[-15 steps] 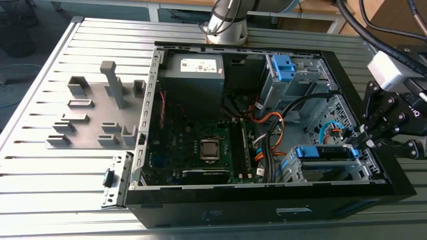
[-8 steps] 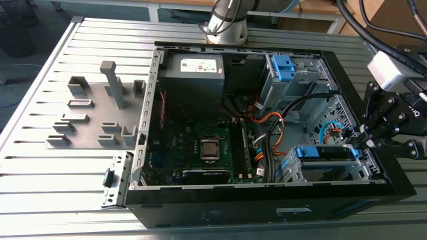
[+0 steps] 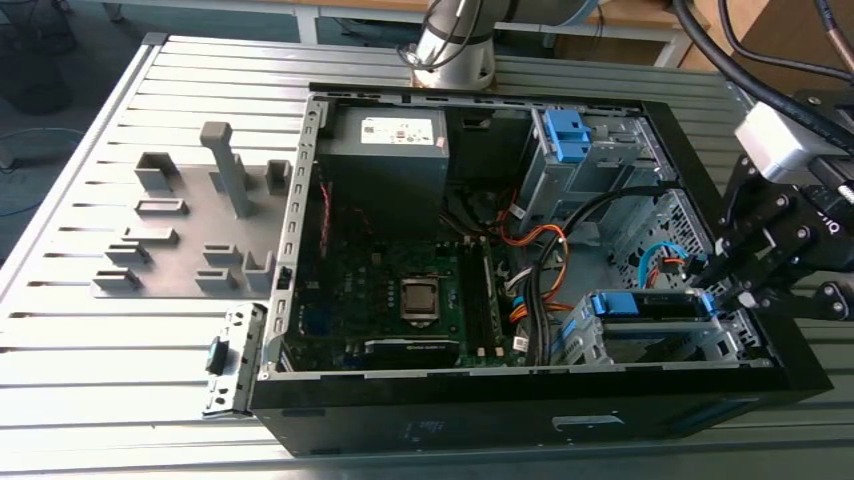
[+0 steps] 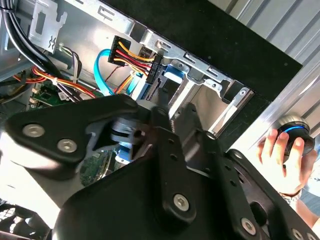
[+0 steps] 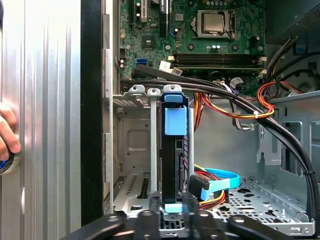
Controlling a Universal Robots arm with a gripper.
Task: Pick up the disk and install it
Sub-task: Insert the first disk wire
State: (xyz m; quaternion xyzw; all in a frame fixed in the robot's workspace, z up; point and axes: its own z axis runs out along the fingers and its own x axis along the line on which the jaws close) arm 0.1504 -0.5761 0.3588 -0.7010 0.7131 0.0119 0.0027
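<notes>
Hovering gripper [image 5: 172,217], apparently at the slotted disk [image 5: 175,160].

Claw [image 5: 172,217] clamped on disk [image 5: 174,150], wrist angled down

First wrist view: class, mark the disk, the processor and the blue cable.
disk [image 5: 175,121], first wrist view, its blue bracket tab.
processor [image 5: 213,22], first wrist view, its metal lid.
blue cable [image 5: 225,175], first wrist view, its flat loop.

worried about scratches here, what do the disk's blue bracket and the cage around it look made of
The blue bracket on the disk: probably plastic, matte, uniform colour with a moulded tab. The drive cage: looks like bare sheet metal, dull silver, with stamped holes and folded edges.
</notes>
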